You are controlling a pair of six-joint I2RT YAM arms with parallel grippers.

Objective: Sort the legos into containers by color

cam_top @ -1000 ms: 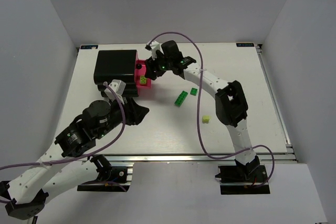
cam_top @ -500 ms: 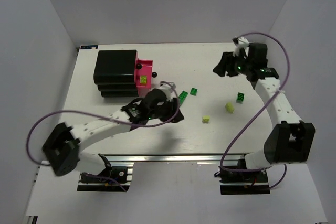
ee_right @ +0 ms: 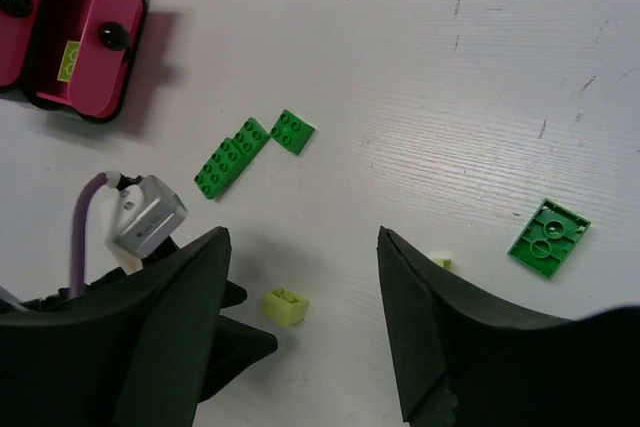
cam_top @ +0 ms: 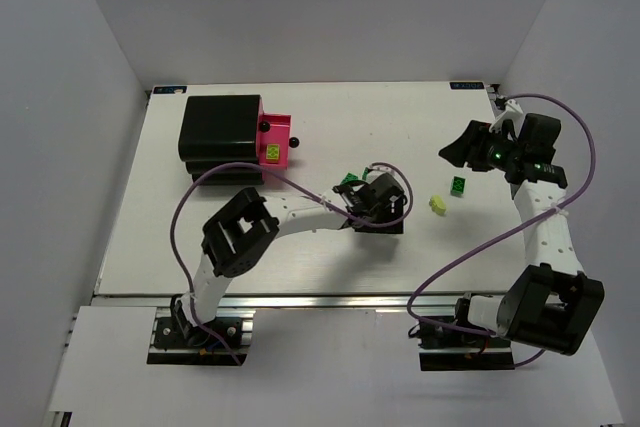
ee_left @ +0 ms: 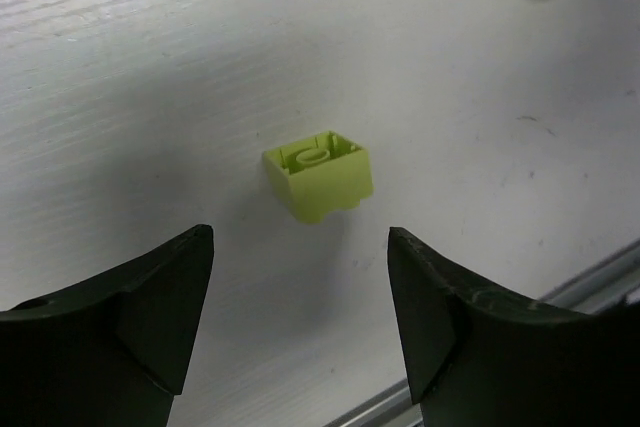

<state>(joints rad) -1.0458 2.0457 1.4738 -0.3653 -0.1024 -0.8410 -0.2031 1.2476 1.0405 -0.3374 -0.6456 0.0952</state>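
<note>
Left gripper [ee_left: 298, 247] poised wide open over a pale yellow lego [ee_left: 318, 175]
The brick is seen off its base with its hollow underside showing, between the fingers but touched by neither. A straight descent is advised, with the brick kept centred and its flat sides pinched. The right gripper [ee_right: 302, 237] is held wide and empty. The open pink drawer [cam_top: 278, 132] lies well apart

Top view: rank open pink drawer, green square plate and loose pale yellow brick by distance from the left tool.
From the left tool:
1. Pale yellow brick, just to its right.
2. Green square plate, farther right.
3. Open pink drawer, far left.
</note>
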